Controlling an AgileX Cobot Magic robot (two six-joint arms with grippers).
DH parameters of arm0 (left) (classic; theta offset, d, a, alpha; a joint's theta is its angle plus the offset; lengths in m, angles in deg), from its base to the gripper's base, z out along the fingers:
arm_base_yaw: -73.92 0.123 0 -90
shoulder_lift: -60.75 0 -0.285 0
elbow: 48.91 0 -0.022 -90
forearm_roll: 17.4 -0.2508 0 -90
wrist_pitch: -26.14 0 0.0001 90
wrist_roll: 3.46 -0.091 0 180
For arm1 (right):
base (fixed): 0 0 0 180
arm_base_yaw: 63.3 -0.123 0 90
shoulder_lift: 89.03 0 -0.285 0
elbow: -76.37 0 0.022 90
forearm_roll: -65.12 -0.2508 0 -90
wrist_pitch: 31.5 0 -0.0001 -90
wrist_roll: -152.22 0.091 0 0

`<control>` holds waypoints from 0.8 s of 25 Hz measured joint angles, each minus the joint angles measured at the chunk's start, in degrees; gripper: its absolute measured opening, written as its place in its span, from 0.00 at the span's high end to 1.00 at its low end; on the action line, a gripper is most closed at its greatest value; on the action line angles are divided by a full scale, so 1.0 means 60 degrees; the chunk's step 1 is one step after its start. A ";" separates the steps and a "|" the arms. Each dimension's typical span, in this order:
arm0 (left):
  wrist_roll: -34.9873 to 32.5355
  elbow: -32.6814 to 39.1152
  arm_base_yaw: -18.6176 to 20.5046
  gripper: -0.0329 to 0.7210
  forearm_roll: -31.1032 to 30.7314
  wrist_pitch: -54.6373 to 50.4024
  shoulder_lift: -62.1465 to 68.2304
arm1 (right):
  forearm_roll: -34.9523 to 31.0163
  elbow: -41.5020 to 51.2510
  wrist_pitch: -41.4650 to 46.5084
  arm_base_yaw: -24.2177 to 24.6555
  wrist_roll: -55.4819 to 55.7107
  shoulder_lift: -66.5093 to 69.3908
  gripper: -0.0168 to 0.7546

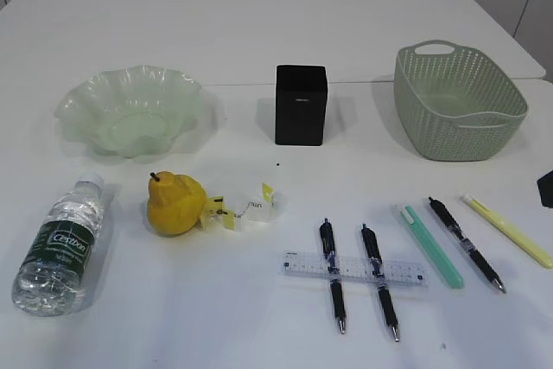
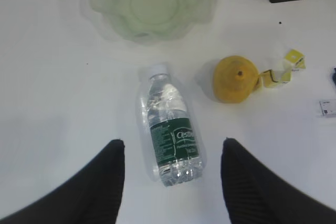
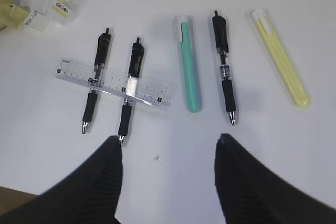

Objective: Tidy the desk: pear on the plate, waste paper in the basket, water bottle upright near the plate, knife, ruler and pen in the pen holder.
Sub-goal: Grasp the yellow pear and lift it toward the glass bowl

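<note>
Below, clear green-labelled water bottle (image 2: 170,128) on its side, both arms' fingers (image 2: 105,182) wide, empty

Bare table lay open between the far row and the near row. The plate (image 1: 130,110), pen holder (image 1: 301,104) and basket (image 1: 458,99) stood well apart, with free gaps between. Near right, a ruler (image 1: 354,270) lay across two pens (image 1: 333,272), crowding that spot; the bottle (image 1: 62,244) had room around it, but the waste paper lay against the pear.
</note>
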 joint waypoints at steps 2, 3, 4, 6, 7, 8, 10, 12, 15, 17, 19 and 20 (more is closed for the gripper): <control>0.0000 -0.0316 -0.0245 0.41 0.0016 0.0000 0.0526 | 0.0000 0.0000 0.0023 0.0000 -0.0021 0.0041 0.44; 0.0000 -0.0478 -0.0381 0.41 0.0016 0.0000 0.0776 | 0.0000 0.0000 0.0023 0.0000 -0.0020 0.0041 0.44; 0.0000 -0.0615 -0.0515 0.41 0.0016 0.0000 0.0986 | 0.0000 0.0000 0.0033 0.0000 -0.0020 0.0041 0.44; 0.0000 -0.0813 -0.0783 0.41 0.0016 0.0000 0.1496 | 0.0000 0.0000 0.0047 0.0000 -0.0020 0.0041 0.44; 0.0000 -0.0924 -0.0959 0.41 -0.0005 0.0017 0.1764 | 0.0000 0.0000 0.0047 0.0000 -0.0020 0.0041 0.44; 0.0000 -0.1036 -0.1155 0.41 -0.0066 0.0017 0.1997 | -0.0007 0.0000 0.0047 0.0000 -0.0024 0.0041 0.44; 0.0000 -0.1243 -0.1556 0.38 -0.0239 0.0098 0.2572 | -0.0007 -0.0004 0.0047 0.0000 -0.0024 0.0041 0.44; 0.0000 -0.1422 -0.1970 0.35 -0.0538 0.0290 0.3135 | -0.0022 -0.0004 0.0047 0.0000 -0.0024 0.0041 0.44; 0.0000 -0.1609 -0.2454 0.30 -0.1012 0.0375 0.4079 | -0.0022 -0.0004 0.0047 0.0000 -0.0024 0.0041 0.44; 0.0000 -0.1738 -0.2593 0.29 -0.1095 0.0443 0.4767 | -0.0022 -0.0020 0.0047 0.0000 -0.0024 0.0041 0.44; 0.0000 -0.1959 -0.2669 0.28 -0.1118 0.0457 0.5393 | -0.0022 -0.0020 0.0047 0.0000 -0.0024 0.0041 0.44; 0.0000 -0.2078 -0.2669 0.27 -0.1118 0.0457 0.5726 | -0.0022 -0.0020 0.0047 0.0000 -0.0041 0.0041 0.44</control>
